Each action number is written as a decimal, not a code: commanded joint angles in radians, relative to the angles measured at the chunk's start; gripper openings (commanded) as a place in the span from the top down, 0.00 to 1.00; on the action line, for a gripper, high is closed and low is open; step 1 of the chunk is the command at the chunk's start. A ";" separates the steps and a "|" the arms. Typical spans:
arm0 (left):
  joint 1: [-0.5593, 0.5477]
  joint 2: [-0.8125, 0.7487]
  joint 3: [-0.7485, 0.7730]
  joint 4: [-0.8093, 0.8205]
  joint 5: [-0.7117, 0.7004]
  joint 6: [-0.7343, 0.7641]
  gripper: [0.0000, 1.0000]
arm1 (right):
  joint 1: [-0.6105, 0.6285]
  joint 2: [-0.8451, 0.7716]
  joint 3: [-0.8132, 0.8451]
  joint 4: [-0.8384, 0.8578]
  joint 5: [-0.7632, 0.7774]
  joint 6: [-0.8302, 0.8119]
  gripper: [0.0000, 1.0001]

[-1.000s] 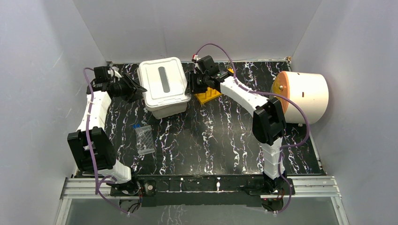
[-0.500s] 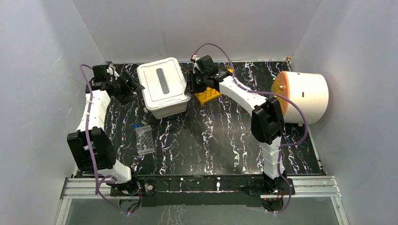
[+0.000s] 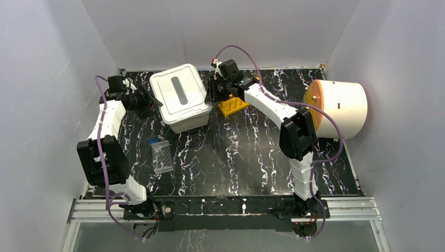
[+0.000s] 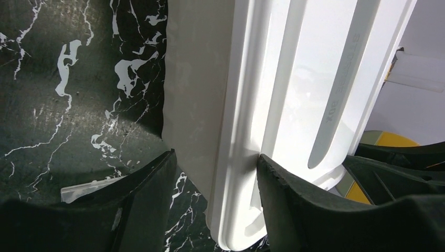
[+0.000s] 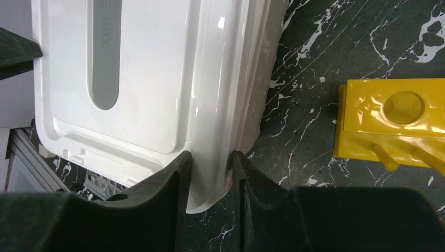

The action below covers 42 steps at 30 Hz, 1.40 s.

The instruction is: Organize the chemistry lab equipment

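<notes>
A white lidded box [image 3: 181, 97] stands at the back of the table. It fills the left wrist view [image 4: 294, 79] and the right wrist view [image 5: 147, 68]. My right gripper [image 3: 211, 92] is shut on the lid's right rim [image 5: 211, 157]. My left gripper [image 3: 147, 100] is open at the box's left side. Its jaws straddle the lid's edge [image 4: 215, 157], one finger on the lid's top, the other clear of the wall. A clear plastic rack [image 3: 161, 156] with a blue cap at its far end lies front left. The ring stand, triangle, tweezers, dish and stick are out of view.
A yellow block [image 3: 232, 105] sits just right of the box, also in the right wrist view [image 5: 399, 121]. A large white cylinder with an orange face [image 3: 341, 107] lies at the right edge. White walls enclose the black marbled table [image 3: 236, 152].
The lid has turned and shifted slightly to the left under the right gripper's hold. The left gripper has moved down along the box's side.
</notes>
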<state>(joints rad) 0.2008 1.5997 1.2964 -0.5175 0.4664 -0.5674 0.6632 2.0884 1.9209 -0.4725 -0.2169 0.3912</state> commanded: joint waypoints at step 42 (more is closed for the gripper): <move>-0.065 0.097 0.223 -0.107 -0.336 0.095 0.28 | -0.005 0.182 0.509 -0.354 0.237 0.086 0.43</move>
<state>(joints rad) 0.1345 1.7237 1.4406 -0.5510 0.2657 -0.5243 0.6918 2.3051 2.3566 -0.8665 0.0071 0.5888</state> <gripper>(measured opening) 0.702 0.525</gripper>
